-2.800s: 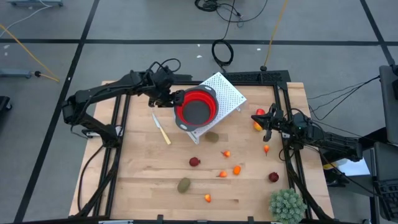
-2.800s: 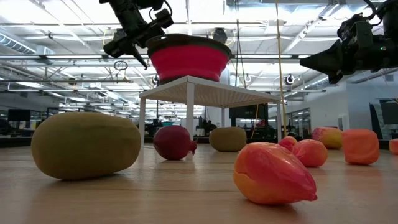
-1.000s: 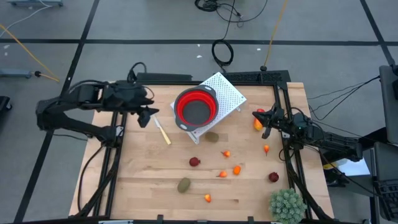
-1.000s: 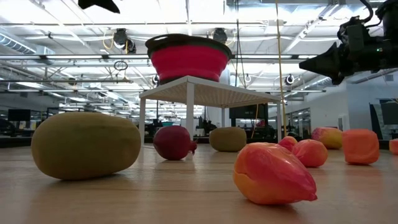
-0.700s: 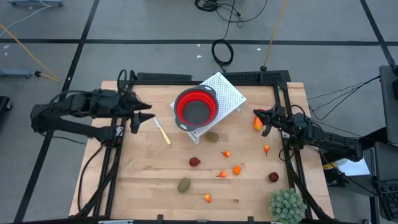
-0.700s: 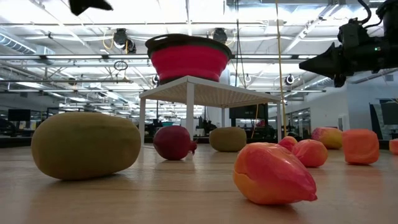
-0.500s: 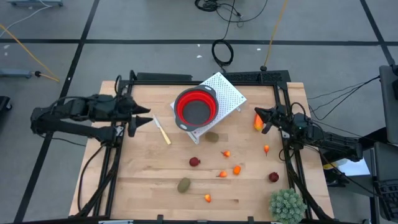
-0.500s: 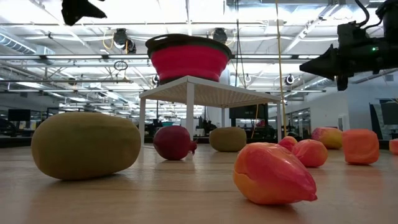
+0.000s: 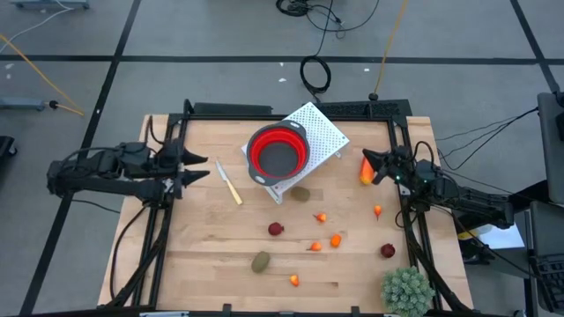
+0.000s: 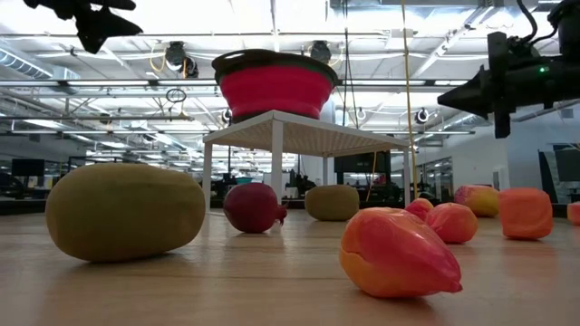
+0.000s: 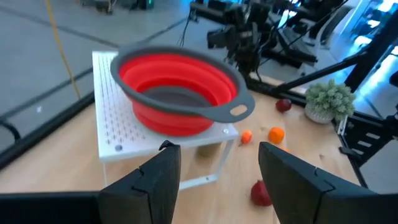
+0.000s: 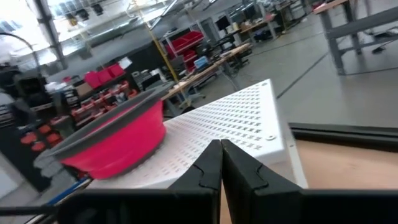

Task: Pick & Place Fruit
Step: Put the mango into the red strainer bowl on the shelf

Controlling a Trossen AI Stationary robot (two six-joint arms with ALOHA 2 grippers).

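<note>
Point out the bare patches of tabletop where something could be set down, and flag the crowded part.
Bare wood lies in the near-left corner, bordered by the knife, the left frame rail and the olive-brown oval. Another strip runs near the left gripper, left of the red bowl on its white stand. Crowded: centre to right, where the small fruit scatters toward the green plant ball.

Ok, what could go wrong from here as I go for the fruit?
The right gripper, jaws shut, sits beside the orange fruit; a nudge might roll it away. The knife lies between the open left gripper and the scattered fruit; a reach could sweep it. The red bowl sits raised on the white stand; a bump may tip it.
</note>
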